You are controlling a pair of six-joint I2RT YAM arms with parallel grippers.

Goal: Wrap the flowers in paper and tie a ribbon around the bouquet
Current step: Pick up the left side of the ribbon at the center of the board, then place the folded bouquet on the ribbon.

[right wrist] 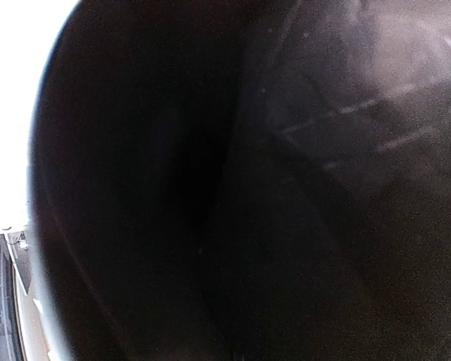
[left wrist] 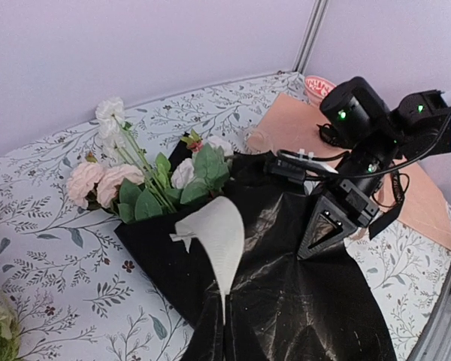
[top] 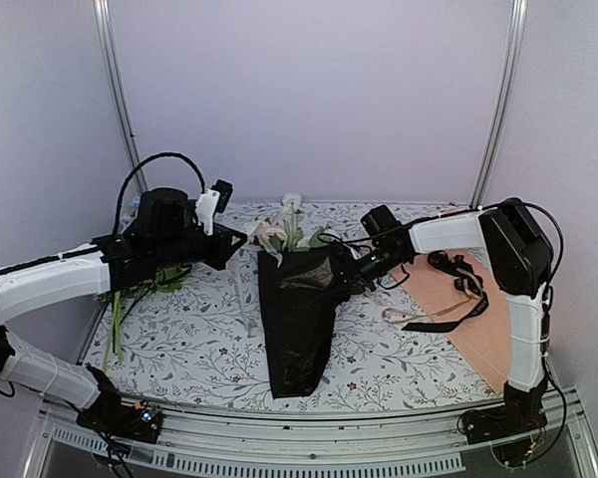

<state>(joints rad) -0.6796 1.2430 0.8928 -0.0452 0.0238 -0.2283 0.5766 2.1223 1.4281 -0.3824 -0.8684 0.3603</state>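
Bouquet (top: 297, 319) mid table (top: 179, 339), long axis near-far, flowers (left wrist: 146, 188) toward far edge. Left gripper (top: 246, 239) reaching from left, holding white ribbon; right gripper (top: 354, 267) jaws together at right paper rim, hold unclear.

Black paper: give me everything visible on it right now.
The paper is a thin, glossy black sheet, crinkled, rolled into a cone on the floral table, narrow end toward the arm bases. The flowers stick out of its wide far end. The right gripper is at its upper edge, creases radiating from there. It fills the right wrist view.
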